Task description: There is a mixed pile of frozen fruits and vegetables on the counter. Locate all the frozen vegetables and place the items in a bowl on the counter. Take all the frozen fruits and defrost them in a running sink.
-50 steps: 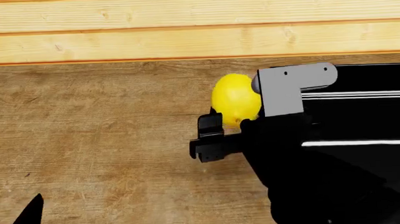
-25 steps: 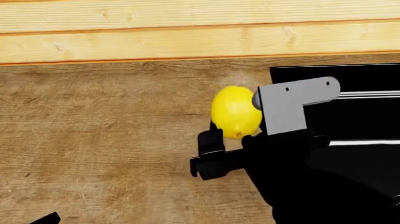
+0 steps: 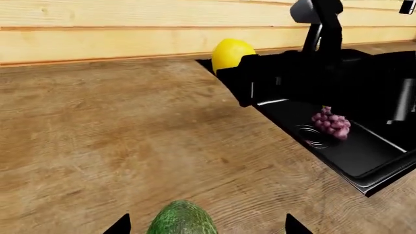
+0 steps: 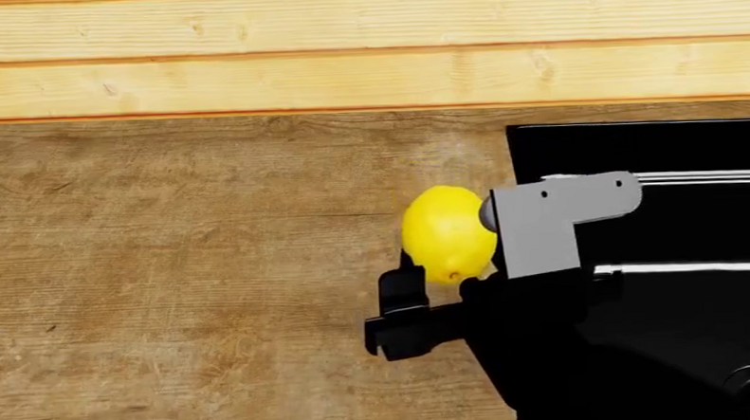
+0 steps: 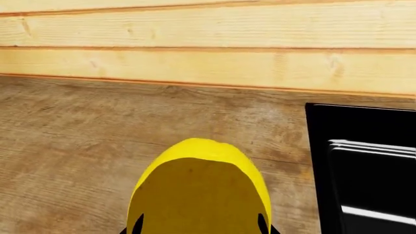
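Near the back edge of the tabletop (image 4: pixel 200 275), just beside the sink's (image 4: pixel 676 149) left rim, the right gripper (image 4: pixel 459 249) carried the lemon (image 4: pixel 446 231). Its jaws were parted only as wide as the fruit, one dark fingertip showing on each flank of the lemon in the right wrist view, so they looked closed on it. Whether the lemon was clear of the wood or just touching it could not be told.

The left gripper (image 3: pixel 202 226) sat further toward the front edge with the avocado (image 3: pixel 182 220) between its two fingertips. The jaws stood wide on either side of the fruit with gaps visible, so they appeared open around it, not gripping.

A grape bunch (image 3: pixel 331 123) lay in the sink's basin next to a ringed drain, so one fruit was already placed. The cherry and the bowl were not in view.

The step in hand seemed to be carrying the lemon to the sink. To do it well, the arm should be lifted enough that the fruit passes over the sink's rim without clipping it, then carried sideways until the lemon hangs well inside the basin, away from the grape bunch and the faucet (image 3: pixel 318 19). Lowering close to the basin floor before opening would stop a round, smooth fruit from bouncing or rolling. The grip should be kept steady, since the curved skin could slip.
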`<state>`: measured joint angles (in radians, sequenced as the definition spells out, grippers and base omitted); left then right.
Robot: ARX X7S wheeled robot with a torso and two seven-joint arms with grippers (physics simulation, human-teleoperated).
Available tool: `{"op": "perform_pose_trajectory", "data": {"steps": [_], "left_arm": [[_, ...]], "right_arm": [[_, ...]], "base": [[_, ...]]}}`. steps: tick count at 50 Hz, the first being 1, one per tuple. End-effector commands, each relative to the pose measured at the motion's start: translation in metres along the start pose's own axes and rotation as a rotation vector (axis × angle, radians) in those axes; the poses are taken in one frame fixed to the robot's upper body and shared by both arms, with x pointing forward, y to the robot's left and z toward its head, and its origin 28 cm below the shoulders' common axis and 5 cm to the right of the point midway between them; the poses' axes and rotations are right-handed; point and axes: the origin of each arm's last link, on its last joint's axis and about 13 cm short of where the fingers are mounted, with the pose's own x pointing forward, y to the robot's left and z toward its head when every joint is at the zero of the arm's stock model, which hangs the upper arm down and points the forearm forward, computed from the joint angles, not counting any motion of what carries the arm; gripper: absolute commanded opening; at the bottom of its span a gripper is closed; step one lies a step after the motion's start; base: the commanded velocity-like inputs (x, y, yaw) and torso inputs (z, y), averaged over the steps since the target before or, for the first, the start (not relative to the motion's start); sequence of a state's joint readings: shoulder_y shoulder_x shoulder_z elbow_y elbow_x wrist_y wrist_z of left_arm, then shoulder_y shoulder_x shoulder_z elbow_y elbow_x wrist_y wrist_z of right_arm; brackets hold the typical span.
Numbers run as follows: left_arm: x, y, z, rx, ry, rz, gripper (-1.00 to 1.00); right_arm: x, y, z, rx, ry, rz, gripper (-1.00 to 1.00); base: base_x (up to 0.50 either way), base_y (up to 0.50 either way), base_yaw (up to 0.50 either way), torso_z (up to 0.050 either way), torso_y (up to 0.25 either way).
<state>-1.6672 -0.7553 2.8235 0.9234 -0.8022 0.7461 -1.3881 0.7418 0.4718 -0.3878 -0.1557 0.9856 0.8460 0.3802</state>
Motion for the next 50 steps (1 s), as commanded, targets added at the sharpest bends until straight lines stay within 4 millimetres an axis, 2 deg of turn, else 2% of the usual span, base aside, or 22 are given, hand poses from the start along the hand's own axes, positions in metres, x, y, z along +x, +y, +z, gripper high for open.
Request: {"op": "perform_pose_trajectory", "data": {"steps": [1,8,31,42,43,48,50], "left_arm": [[0.014,0.0,-0.015,0.009,0.057,-0.039,1.0],[0.017,0.004,-0.022,0.027,0.08,-0.021,1.0],[0.047,0.011,-0.044,0.071,0.156,-0.03,1.0],[0.045,0.006,-0.038,0.106,0.115,-0.071,1.0],[0.044,0.005,-0.036,0.097,0.115,-0.068,-1.0],[0.039,0.003,-0.031,0.093,0.091,-0.069,-1.0],[0.04,0.003,-0.027,0.092,0.079,-0.061,-1.0]], "right_arm": [[0.0,-0.001,-0.005,0.003,-0.004,0.031,-1.0],[0.0,-0.001,-0.008,0.006,0.0,0.03,-1.0],[-0.003,-0.004,-0.018,-0.005,0.006,0.035,-1.0],[-0.004,-0.003,-0.02,0.0,0.004,0.046,-1.0],[-0.004,-0.003,-0.019,0.004,-0.007,0.052,-1.0],[-0.017,-0.002,-0.012,-0.013,-0.076,0.054,-1.0],[-0.03,-0.001,-0.003,-0.025,-0.117,0.053,-1.0]], "base": [[0.0,0.0,0.0,0.0,0.0],[0.0,0.0,0.0,0.0,0.0],[0.0,0.0,0.0,0.0,0.0],[0.0,0.0,0.0,0.0,0.0],[0.0,0.0,0.0,0.0,0.0],[0.0,0.0,0.0,0.0,0.0],[0.0,0.0,0.0,0.0,0.0]]}}
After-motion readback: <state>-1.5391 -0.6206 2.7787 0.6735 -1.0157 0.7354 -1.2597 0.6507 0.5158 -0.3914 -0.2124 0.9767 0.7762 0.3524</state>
